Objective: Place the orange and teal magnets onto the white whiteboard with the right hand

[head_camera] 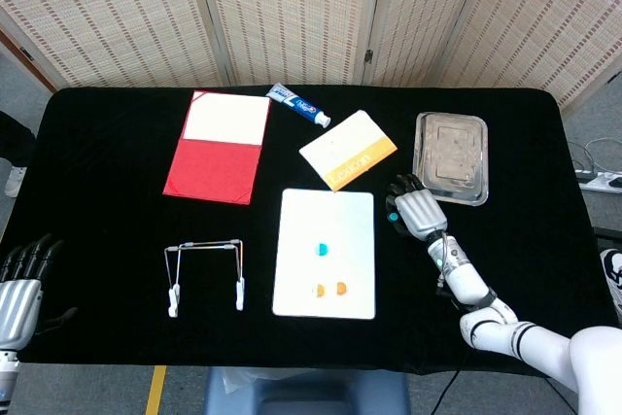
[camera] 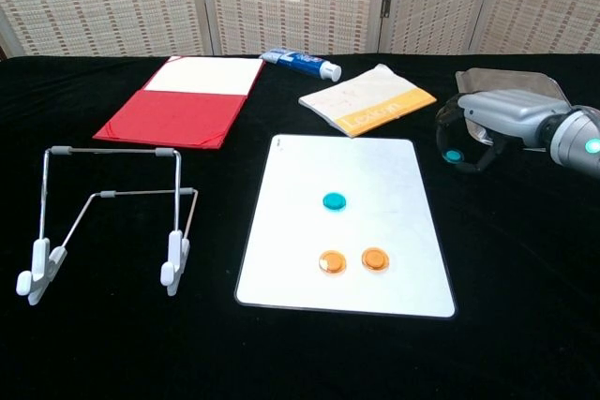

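My right hand [camera: 492,124] at frame right, fingers pinching a teal magnet [camera: 454,155], just beside the whiteboard [camera: 349,222], my left hand [head_camera: 19,289] lower left, fingers loosely apart

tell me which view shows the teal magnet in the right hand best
The chest view. There the teal magnet shows as a clear disc between the dark fingers of the right hand. In the head view the magnet is only a small teal speck at the hand's edge.

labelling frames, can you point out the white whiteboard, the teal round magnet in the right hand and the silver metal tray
white whiteboard [camera: 375,175]: chest view, bare upper surface.
teal round magnet [camera: 454,156]: chest view, its face.
silver metal tray [head_camera: 452,153]: head view, inner floor.
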Controlling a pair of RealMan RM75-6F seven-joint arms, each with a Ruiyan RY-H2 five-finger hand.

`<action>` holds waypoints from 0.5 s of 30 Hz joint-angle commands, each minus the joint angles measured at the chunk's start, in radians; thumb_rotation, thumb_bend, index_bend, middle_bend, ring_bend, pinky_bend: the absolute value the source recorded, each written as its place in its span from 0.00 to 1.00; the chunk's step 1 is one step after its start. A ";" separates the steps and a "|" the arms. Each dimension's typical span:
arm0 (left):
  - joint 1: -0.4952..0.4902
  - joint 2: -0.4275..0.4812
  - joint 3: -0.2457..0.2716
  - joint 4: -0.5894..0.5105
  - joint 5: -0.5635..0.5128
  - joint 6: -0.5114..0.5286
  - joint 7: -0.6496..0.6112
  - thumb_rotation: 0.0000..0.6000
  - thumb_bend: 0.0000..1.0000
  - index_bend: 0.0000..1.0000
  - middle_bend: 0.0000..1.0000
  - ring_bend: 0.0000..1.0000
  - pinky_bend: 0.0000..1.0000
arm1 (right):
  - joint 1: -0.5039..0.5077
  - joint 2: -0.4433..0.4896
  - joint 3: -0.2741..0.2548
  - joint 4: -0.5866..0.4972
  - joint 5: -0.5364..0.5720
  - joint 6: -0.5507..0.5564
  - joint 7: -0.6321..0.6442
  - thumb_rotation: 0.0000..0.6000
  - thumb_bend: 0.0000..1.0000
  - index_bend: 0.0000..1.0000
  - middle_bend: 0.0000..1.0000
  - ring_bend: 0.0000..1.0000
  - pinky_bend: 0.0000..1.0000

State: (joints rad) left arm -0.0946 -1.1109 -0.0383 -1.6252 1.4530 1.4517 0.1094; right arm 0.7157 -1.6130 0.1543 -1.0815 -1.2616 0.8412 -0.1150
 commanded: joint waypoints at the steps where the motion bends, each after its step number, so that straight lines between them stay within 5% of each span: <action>1: 0.000 0.002 0.000 -0.006 0.002 0.003 0.004 1.00 0.08 0.00 0.00 0.00 0.00 | -0.005 0.049 -0.014 -0.110 -0.055 0.040 0.008 1.00 0.43 0.52 0.23 0.02 0.00; 15: 0.014 0.006 0.007 -0.008 0.008 0.017 -0.001 1.00 0.08 0.00 0.00 0.00 0.00 | 0.059 -0.020 -0.029 -0.194 -0.076 -0.005 -0.095 1.00 0.43 0.52 0.22 0.01 0.00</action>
State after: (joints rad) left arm -0.0814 -1.1043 -0.0310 -1.6337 1.4606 1.4684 0.1087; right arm 0.7686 -1.6247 0.1252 -1.2780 -1.3423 0.8421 -0.2014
